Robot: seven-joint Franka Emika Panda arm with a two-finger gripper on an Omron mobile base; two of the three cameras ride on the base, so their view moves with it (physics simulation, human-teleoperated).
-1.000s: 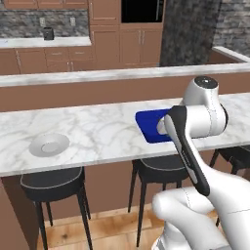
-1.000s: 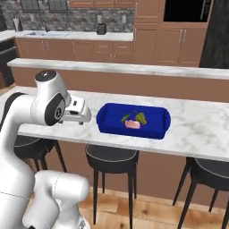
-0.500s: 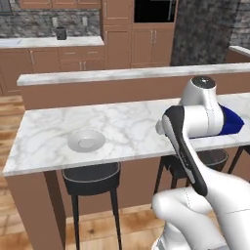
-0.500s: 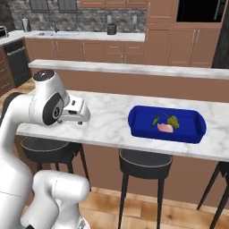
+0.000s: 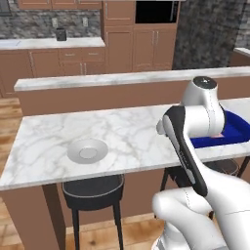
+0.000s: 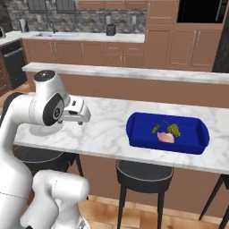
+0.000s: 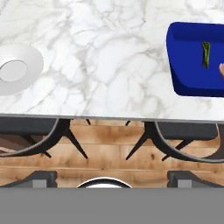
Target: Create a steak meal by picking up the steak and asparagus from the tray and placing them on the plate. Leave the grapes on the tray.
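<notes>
The tray (image 6: 167,134) sits at centre right of the right base view on the marble counter (image 6: 107,127), its near rim close to the counter's front edge. Inside it lie three items grouped near the middle: the steak (image 6: 166,137) toward the front, the asparagus (image 6: 155,129) just to its left, and the grapes (image 6: 174,129) just behind the steak. In the hand view the tray occupies the upper right, with the asparagus (image 7: 205,54) clear of its walls. The plate (image 5: 87,150) rests at centre left of the left base view, bare, well apart from the tray (image 5: 229,133). A broad stretch of open marble separates the two containers. The gripper (image 6: 80,117) hangs over the counter's front edge between plate and tray, jaws spread wide, holding nothing. Dark stools (image 5: 93,190) stand under the overhang.
</notes>
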